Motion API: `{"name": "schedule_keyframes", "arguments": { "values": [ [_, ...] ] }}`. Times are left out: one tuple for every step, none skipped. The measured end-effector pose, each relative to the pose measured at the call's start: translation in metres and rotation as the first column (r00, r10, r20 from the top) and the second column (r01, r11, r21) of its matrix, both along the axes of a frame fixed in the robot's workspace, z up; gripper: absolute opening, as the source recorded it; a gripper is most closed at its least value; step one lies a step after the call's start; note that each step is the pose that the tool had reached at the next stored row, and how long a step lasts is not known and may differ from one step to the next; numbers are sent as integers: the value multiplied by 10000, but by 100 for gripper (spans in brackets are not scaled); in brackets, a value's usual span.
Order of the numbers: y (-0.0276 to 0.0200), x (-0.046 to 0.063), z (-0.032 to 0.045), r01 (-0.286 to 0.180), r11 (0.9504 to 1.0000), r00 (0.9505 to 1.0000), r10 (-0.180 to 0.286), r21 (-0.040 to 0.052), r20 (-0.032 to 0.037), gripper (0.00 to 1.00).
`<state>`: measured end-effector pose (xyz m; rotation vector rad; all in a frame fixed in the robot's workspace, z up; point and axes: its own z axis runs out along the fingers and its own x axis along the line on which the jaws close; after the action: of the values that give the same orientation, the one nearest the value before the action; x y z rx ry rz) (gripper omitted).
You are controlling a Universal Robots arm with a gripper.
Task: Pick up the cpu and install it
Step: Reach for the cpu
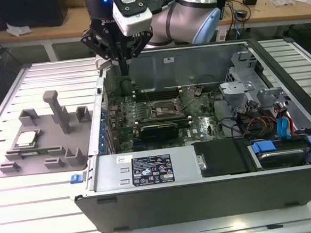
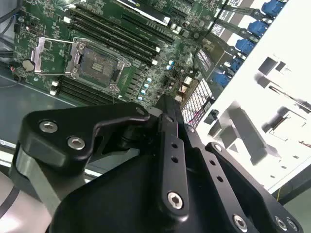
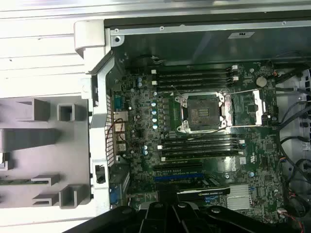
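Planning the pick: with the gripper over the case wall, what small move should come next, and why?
Probably shift the gripper toward the exterior view's left, over the cpu: it lies untouched on the grey fixture, apart from the gripper, and the socket stands open and empty.

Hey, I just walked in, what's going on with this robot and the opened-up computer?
A robot arm is tasked with fitting a processor into the open grey metal computer case. Its black gripper hangs over the case's wall on the exterior view's left, jaws apparently closed on nothing. The small square silvery-grey cpu lies on the grey plastic fixture tray beside the case, not yet picked up. On the green motherboard, the square metal-framed socket stands open and empty.
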<state>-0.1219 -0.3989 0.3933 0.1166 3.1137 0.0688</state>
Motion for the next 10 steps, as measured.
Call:
{"name": "schedule_keyframes", "arguments": {
  "values": [
    [0,0,0,0,10000,10000,0,0,0,11],
    [0,0,0,0,10000,10000,0,0,0,11],
    [0,0,0,0,10000,10000,0,0,0,11],
    [0,0,0,0,10000,10000,0,0,0,11],
    [0,0,0,0,10000,10000,0,0,0,11],
    [0,0,0,0,10000,10000,0,0,0,11],
    [0,0,0,0,10000,10000,0,0,0,11],
    [0,0,0,0,10000,10000,0,1,0,11],
    [0,0,0,0,10000,10000,0,0,0,11],
    [0,0,0,0,10000,10000,0,0,0,11]
  ]
}}
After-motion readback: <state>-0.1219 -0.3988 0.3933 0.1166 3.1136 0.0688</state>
